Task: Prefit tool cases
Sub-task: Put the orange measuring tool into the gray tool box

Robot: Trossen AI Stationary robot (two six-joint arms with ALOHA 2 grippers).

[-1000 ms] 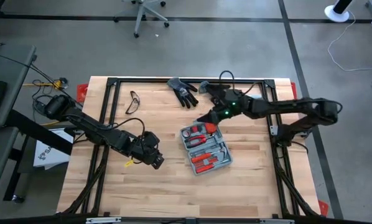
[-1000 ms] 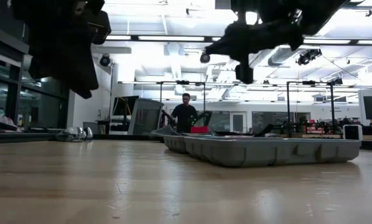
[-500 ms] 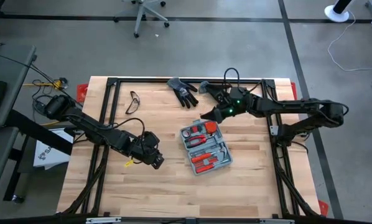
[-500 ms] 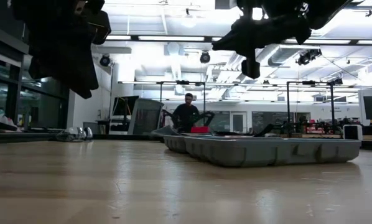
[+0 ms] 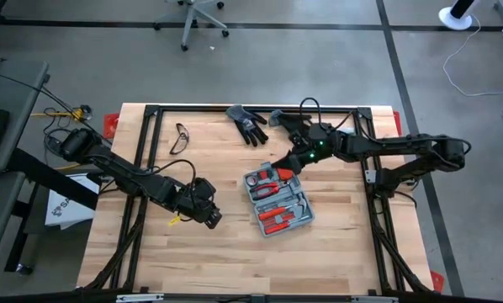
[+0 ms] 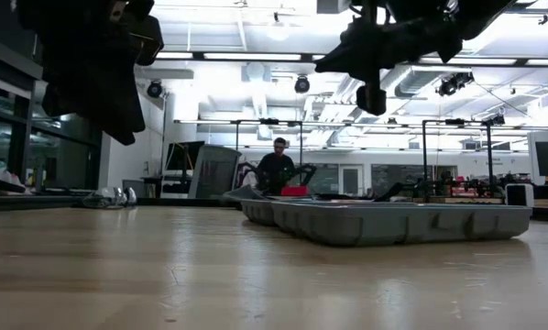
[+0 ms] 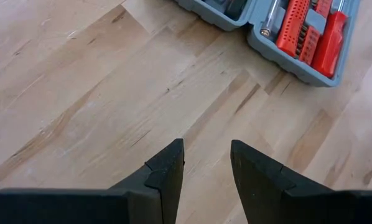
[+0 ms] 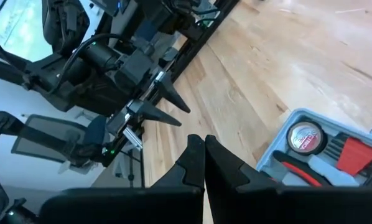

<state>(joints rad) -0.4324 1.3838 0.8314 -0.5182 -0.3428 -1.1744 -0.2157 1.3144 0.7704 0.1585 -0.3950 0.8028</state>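
Two dark arms reach over a pale wooden table [image 5: 235, 261], one from each side. Starting at the left edge, the left arm runs in from beyond the table and ends toward the middle, where the left gripper [image 5: 211, 218] hangs above bare wood. Its wrist view shows the two dark fingers [image 7: 167, 177] spread with a clear gap between them, nothing held, only planks below; a corner of the tool case [image 7: 298, 37] lies farther out, well apart from the fingertips.

Near the back edge, left of centre, a pair of safety glasses [image 5: 180, 137] lies on the wood. Just right of them, still at the back edge, sits a pair of black gloves [image 5: 247, 124].

Right of centre lies the tool case [image 5: 277, 200], opened flat with both grey halves facing up, turned at an angle to the table's edges and filled with red-handled tools. In the low view it shows as a shallow grey tray [image 6: 393, 223] resting on the tabletop, with a person standing in the room far behind it.

Over the case's back corner hovers the right gripper [image 5: 277, 156], on an arm that comes in from the right edge. Its wrist view shows the fingers [image 8: 192, 165] pressed together with nothing between them, raised above the case's near corner, where a round red-and-white tape measure [image 8: 303, 137] sits in its moulded slot. No contact with the case is visible.
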